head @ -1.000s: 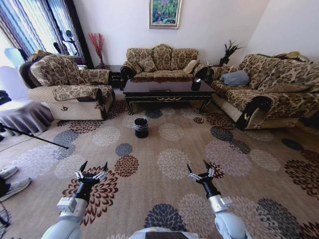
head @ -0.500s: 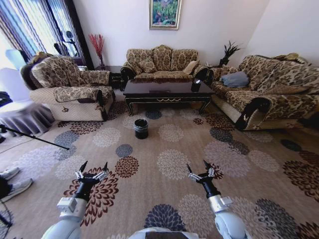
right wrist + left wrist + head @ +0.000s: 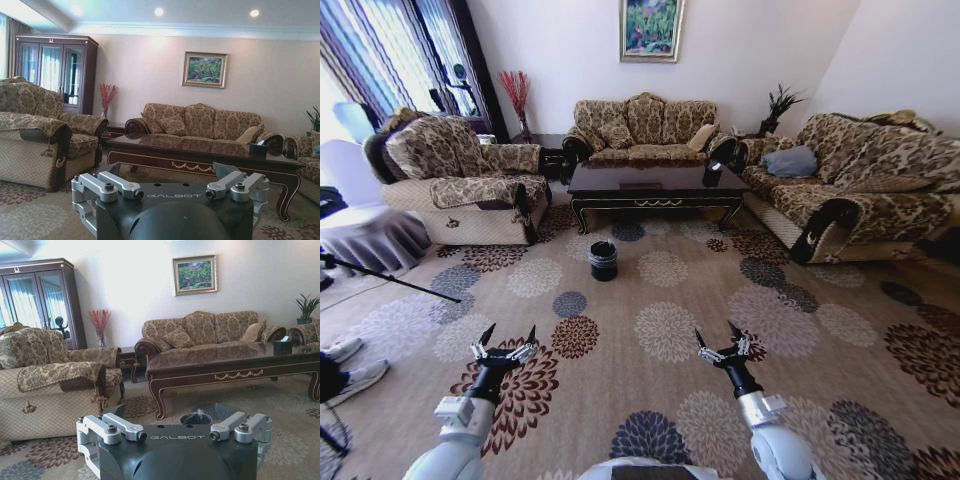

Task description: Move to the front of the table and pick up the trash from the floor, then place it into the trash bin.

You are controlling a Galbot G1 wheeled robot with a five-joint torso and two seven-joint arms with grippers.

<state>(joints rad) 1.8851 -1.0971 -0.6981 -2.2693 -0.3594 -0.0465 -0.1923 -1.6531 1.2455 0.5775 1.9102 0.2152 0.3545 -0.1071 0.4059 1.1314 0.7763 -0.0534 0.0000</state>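
The table (image 3: 655, 181), long, low and glossy dark, stands far ahead between the sofas; it also appears in the left wrist view (image 3: 235, 371) and the right wrist view (image 3: 200, 153). The trash bin (image 3: 603, 258), a small black bucket, sits on the carpet in front of the table's left end, and its rim (image 3: 196, 418) peeks over my left gripper's body. The trash is out of view. My left gripper (image 3: 510, 332) and right gripper (image 3: 715, 331) are held high over the carpet, both open and holding nothing, well short of the bin.
A patterned armchair (image 3: 460, 180) stands left of the table, with sofas behind it (image 3: 645, 125) and on the right (image 3: 850, 190). A black tissue holder (image 3: 713, 170) sits on the table. A white-draped chair (image 3: 360, 225) and a thin black pole (image 3: 390, 279) are at the far left. Flowered carpet stretches ahead.
The whole picture has shifted slightly, so the camera has moved a little. Both arms keep the same pose with their grippers open.
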